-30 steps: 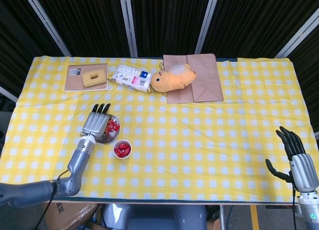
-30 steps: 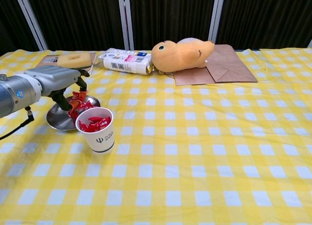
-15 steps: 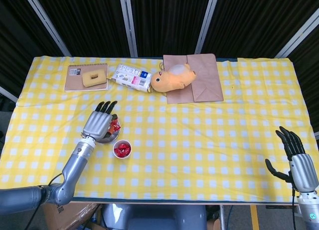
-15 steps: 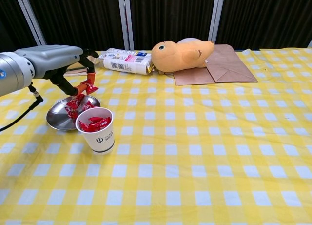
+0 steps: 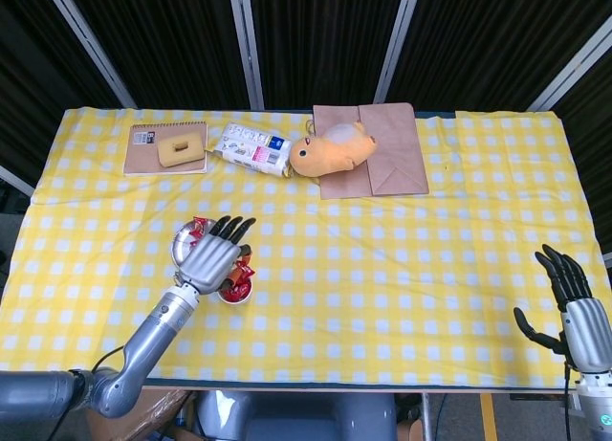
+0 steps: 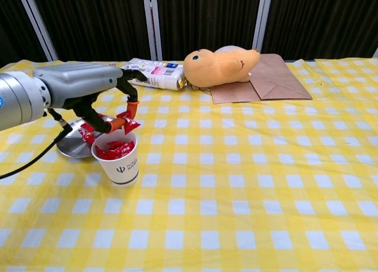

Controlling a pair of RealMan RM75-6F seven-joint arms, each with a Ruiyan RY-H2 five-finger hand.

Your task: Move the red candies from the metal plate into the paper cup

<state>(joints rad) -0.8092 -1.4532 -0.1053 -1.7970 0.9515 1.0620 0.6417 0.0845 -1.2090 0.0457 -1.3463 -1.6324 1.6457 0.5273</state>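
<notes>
My left hand [image 5: 213, 257] [image 6: 88, 92] hangs over the paper cup [image 6: 116, 160] and pinches a red candy [image 6: 128, 125] just above the cup's far rim. Several red candies [image 6: 115, 149] lie inside the white cup, which the hand mostly hides in the head view. Behind and to the left of the cup sits the metal plate [image 5: 180, 240] [image 6: 68, 145], with a few red candies [image 6: 87, 131] still on it. At the table's near right corner, my right hand [image 5: 580, 317] stays open and holds nothing.
At the back of the yellow checked table lie a notebook with a sponge [image 5: 168, 149], a white packet [image 5: 252, 148], an orange plush toy [image 5: 330, 150] and a brown paper bag [image 5: 382, 160].
My left hand has lifted from the plate and moved right and toward me, carrying a red candy over the cup. The right hand has hardly moved.
</notes>
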